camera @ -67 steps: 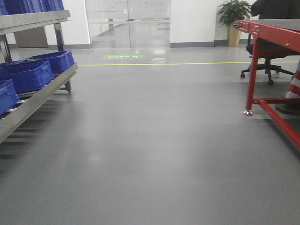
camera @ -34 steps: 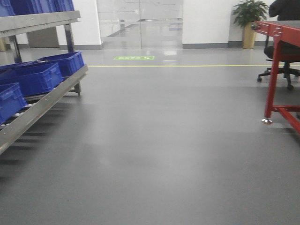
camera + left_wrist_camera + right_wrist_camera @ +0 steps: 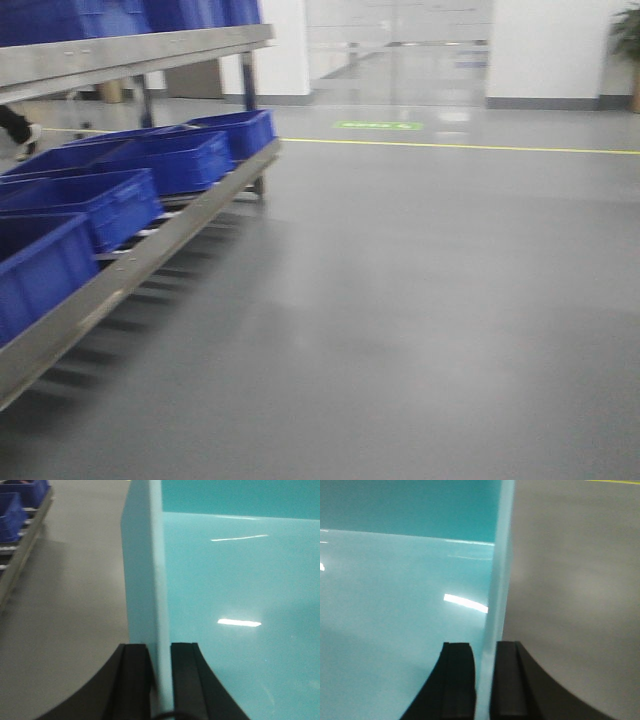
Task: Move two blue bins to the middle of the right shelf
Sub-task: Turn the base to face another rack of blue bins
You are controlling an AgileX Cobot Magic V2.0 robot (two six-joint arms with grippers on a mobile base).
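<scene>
A smooth, glossy teal bin hangs between both arms. The left gripper pinches its thin left wall and the right gripper its right wall, flat black pads pressed on plastic. Boxy blue bins, somewhat blurred, line a metal rack.

The shelf bins are deep blue and sit in a shelf of dull silver-grey metal. The floor is plain glossy grey, crossed by a thin yellow line with a bright green marking beyond it. In the wrist views the gripped bin reads pale turquoise with white glare streaks, between the black jaws of the left gripper and right gripper.
</scene>
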